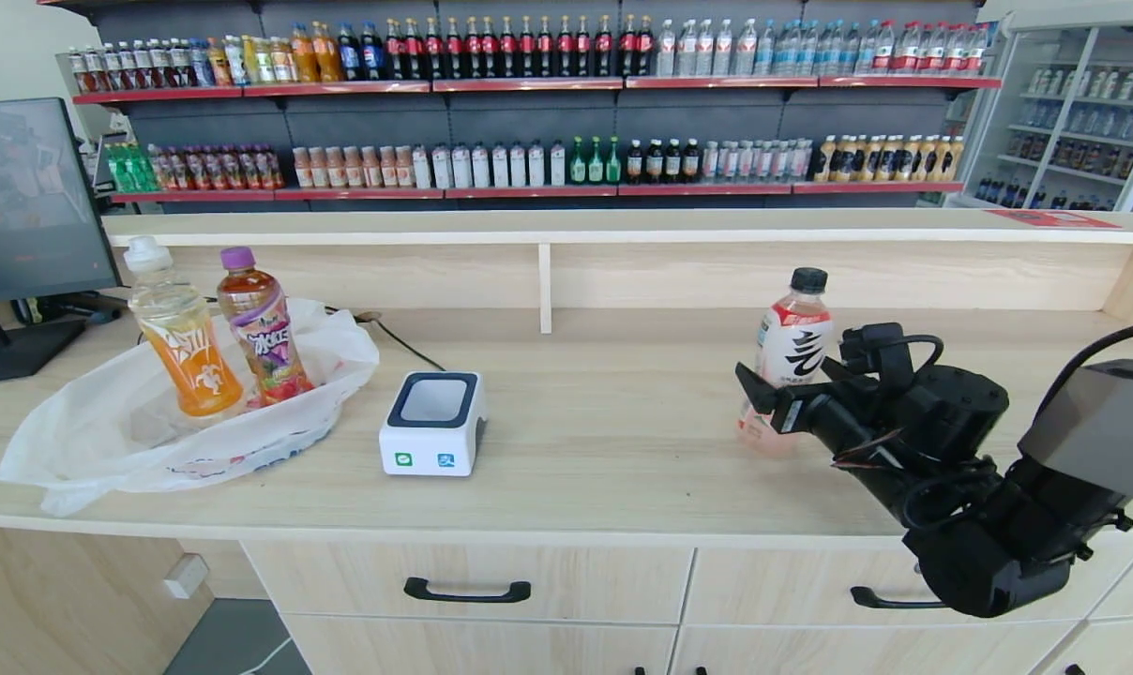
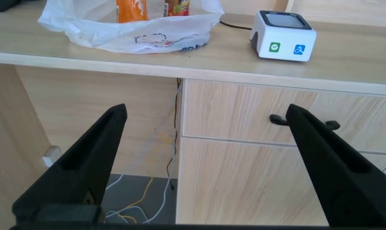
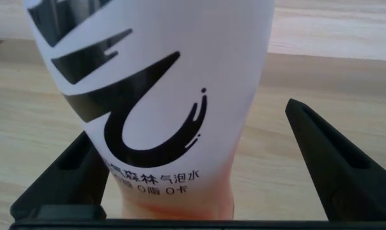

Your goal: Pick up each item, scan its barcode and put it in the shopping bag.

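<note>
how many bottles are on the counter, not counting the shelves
3. An orange bottle and a purple-capped bottle stand in the bag at the left; a pink bottle stands at the right, inside the open right gripper. The bag could hide more.

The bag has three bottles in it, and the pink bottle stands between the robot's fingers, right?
No: the bag holds two bottles, not three, as the head view shows. The pink bottle does stand inside the open right gripper.
</note>
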